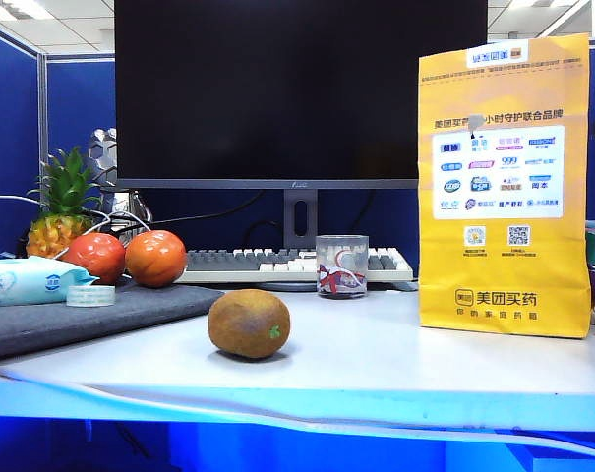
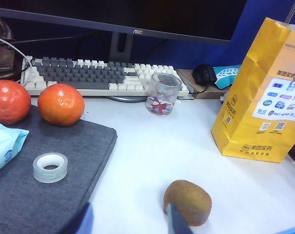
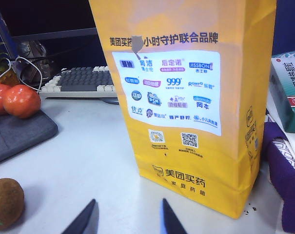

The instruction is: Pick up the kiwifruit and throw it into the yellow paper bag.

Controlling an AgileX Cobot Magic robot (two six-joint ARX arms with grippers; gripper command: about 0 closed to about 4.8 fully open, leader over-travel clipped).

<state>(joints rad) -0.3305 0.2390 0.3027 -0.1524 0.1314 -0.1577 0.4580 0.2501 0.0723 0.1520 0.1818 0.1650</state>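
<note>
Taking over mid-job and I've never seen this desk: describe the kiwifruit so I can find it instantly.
Start at the tall yellow paper bag standing on the right of the white desk. Left of it, in front of the small glass cup, the kiwifruit lies alone near the desk's front edge. It is dull brown, fuzzy and egg-shaped with a tiny green mark, unlike the two shiny orange-red fruits on the grey mat.
</note>
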